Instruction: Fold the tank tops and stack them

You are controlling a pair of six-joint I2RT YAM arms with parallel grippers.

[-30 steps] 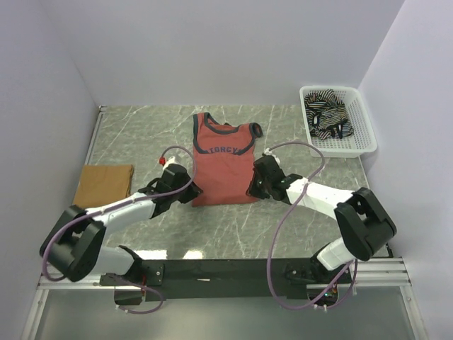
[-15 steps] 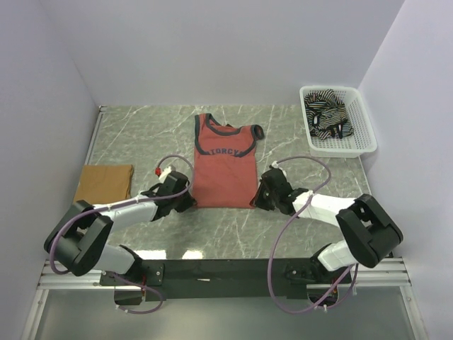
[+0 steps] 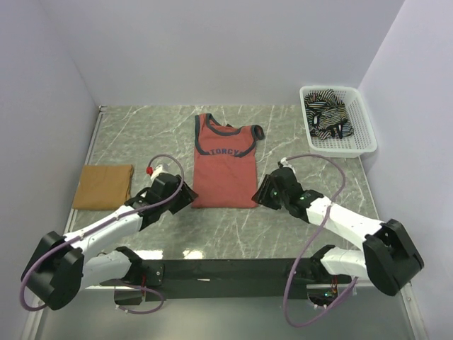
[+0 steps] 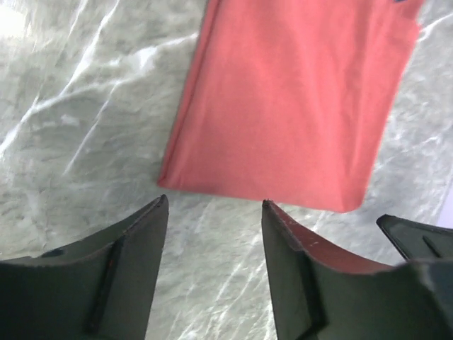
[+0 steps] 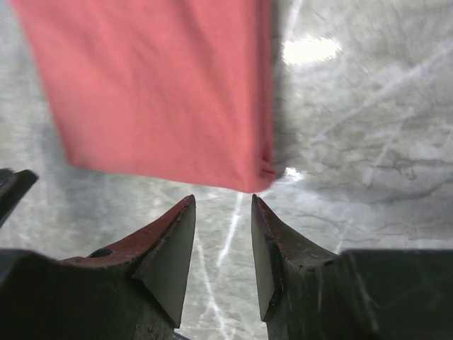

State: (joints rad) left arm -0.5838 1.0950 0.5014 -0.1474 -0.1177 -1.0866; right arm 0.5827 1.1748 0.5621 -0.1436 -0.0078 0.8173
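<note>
My left tool and right tool are both spread apart, empty, flanking the hem of the red tank top in the middle of the surface.

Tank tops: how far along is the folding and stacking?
Done: the mustard-tan top sits folded at the left. In hand: the red top lies flat, partly folded, left gripper and right gripper open by its near corners, holding nothing. Left: the striped top lies crumpled in the white basket; nothing is stacked.
</note>
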